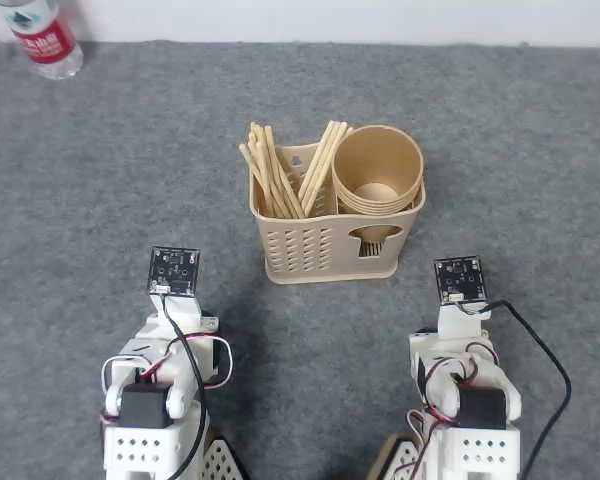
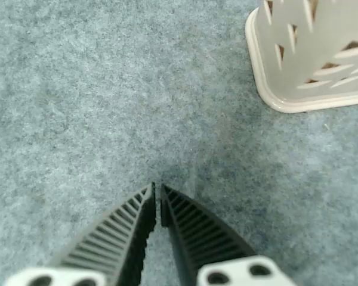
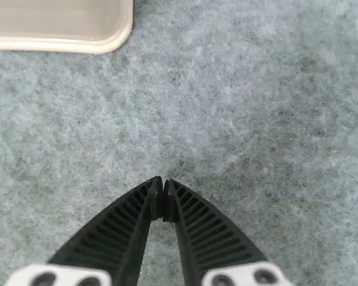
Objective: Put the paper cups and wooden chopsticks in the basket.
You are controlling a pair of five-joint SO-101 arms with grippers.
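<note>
Both claws are pinched closed and hold nothing: left gripper (image 2: 157,189) and right gripper (image 3: 162,182) sit low over grey carpet (image 1: 100,180). The basket (image 1: 325,240) is ahead of and between them, apart from both. Paper cups (image 1: 378,170) are nested in the compartment nearer the right claw, wooden chopsticks (image 1: 275,175) in the one nearer the left. Looks done. Risk: a forward swing clips the basket wall and tips it. The chopsticks lean loose above the rim, so they'd likely spill first.

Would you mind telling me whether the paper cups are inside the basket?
Inside: the paper cups stand nested upright in the basket, beside the chopsticks.
</note>
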